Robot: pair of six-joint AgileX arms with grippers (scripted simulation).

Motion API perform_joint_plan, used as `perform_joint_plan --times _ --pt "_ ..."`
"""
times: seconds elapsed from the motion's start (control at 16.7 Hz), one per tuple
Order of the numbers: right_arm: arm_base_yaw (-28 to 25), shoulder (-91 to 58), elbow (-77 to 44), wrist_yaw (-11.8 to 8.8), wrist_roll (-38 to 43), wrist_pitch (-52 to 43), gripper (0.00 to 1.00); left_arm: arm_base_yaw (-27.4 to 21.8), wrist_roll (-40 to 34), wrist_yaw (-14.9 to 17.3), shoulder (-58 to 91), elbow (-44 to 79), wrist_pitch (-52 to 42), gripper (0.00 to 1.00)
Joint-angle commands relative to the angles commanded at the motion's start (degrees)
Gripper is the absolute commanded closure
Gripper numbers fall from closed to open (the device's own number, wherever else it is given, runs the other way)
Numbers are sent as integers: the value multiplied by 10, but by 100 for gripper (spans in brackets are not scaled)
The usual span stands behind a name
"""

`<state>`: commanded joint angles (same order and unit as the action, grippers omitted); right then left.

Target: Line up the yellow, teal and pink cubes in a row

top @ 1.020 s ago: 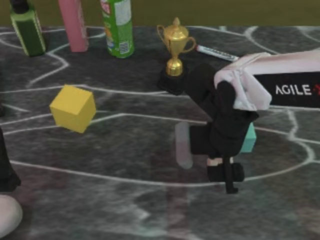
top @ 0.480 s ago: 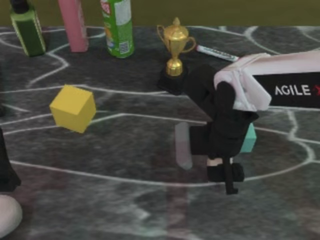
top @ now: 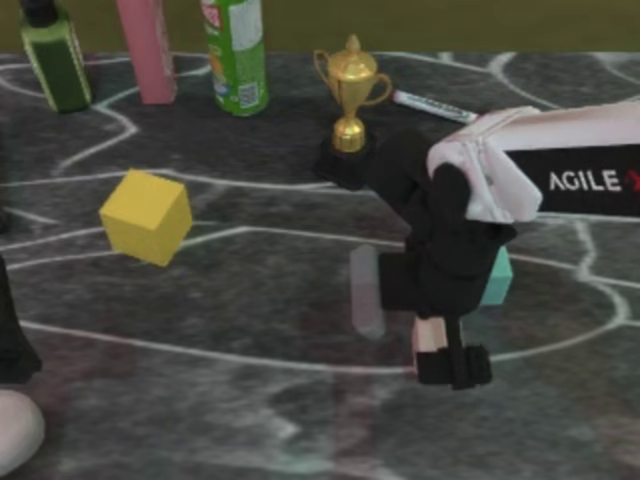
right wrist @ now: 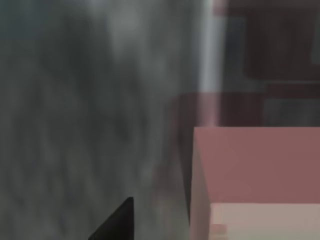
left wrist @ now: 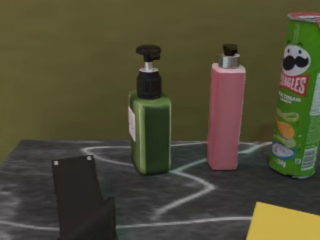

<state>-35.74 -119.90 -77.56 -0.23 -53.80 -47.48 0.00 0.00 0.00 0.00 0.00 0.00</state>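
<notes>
The right gripper [top: 452, 366] is seen lowered over the pink cube [top: 424, 340], in front of the gold trophy [top: 350, 100] — whether its fingers are closed on the cube cannot be told. The teal cube [top: 497, 277] is partly hidden behind the arm, right of the trophy. The yellow cube [top: 146, 216] sits well to the trophy's left on the worktop [top: 250, 400]. The left gripper [left wrist: 82, 200] is parked to the left of the yellow cube — its state cannot be told.

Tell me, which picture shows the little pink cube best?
The right wrist view: the pink cube fills much of it, with its top and side clear. In the top view only a pink sliver peeks beside the right gripper. The left wrist view doesn't show it.
</notes>
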Motion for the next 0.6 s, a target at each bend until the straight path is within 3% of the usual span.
perform_joint_plan --times 0.42,0.6 --pt "0 1 -2 0 0 -2 0 0 0 0 0 0 0 0" --pt "0 17 -31 -1 0 -44 0 0 0 0 0 0 0 0"
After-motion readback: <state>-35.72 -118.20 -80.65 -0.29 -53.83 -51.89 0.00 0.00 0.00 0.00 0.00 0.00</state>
